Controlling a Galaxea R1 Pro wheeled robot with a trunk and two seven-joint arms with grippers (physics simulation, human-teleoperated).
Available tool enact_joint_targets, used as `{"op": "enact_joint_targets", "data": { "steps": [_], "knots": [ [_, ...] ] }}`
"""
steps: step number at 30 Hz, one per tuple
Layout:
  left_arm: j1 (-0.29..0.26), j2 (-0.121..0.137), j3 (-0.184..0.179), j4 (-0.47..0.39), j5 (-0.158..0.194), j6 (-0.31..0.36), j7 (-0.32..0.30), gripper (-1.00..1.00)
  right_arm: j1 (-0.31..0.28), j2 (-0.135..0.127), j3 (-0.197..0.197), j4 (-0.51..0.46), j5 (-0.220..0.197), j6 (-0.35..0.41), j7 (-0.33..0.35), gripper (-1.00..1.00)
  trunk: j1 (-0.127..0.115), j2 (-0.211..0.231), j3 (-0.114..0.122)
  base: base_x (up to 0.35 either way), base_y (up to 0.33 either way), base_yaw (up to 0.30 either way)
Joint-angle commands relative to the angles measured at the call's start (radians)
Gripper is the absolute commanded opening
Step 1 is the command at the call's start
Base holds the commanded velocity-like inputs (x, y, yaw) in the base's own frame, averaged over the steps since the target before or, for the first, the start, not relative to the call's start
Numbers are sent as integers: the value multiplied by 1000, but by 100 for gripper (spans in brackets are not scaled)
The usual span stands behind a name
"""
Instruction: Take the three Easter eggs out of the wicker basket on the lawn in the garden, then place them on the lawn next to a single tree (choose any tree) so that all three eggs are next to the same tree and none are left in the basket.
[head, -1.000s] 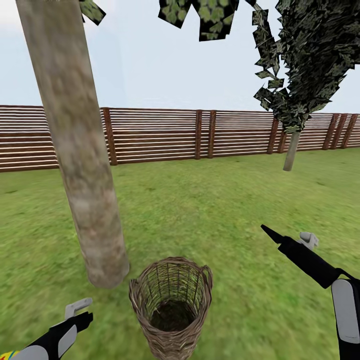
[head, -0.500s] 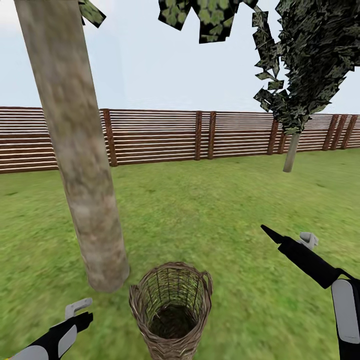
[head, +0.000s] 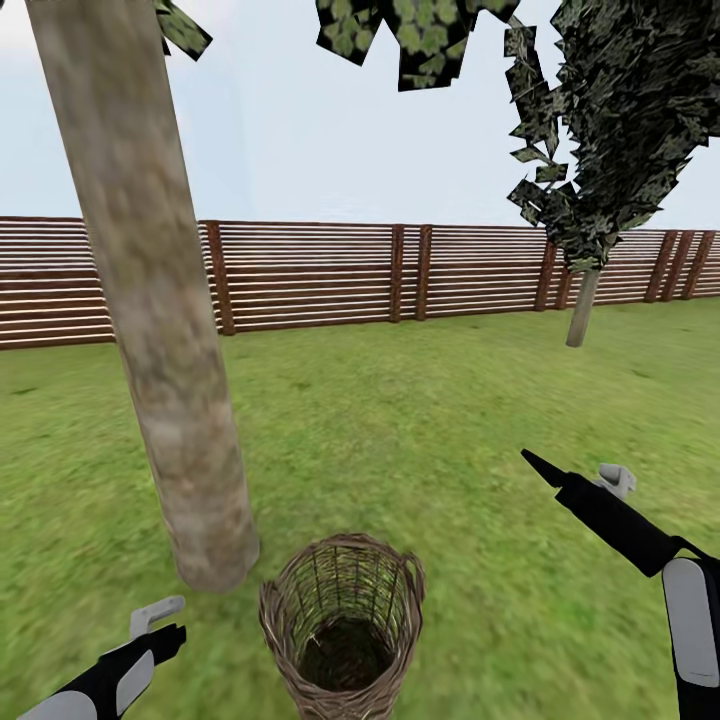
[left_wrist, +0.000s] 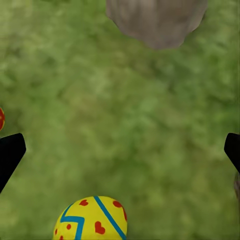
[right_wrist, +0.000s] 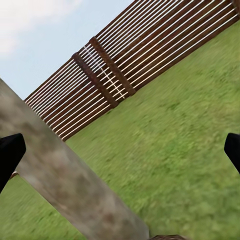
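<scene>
- Left gripper (left_wrist: 120, 150) spread wide over the lawn (left_wrist: 125, 115), jaws empty; one Easter egg (left_wrist: 92, 218) lies on the grass just beneath, a sliver of a second egg (left_wrist: 1, 118) sits at the frame edge, and the tree (left_wrist: 156, 20) foot is near
- Right gripper (right_wrist: 120, 150) wide open too, nothing held, aimed across grass at the fence (right_wrist: 130, 65)
- Head view: wicker basket (head: 343, 625) upright just beside the trunk base; no egg visible inside it; the third I cannot place
</scene>
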Motion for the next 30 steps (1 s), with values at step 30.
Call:
{"op": "enact_joint_targets", "data": {
  "steps": [30],
  "knots": [
    [1, 0, 7, 0, -2, 4, 2, 100, -1, 1, 25, 0, -3, 6, 1, 100, -115, 210, 93, 0, 0, 0]
  ]
}}
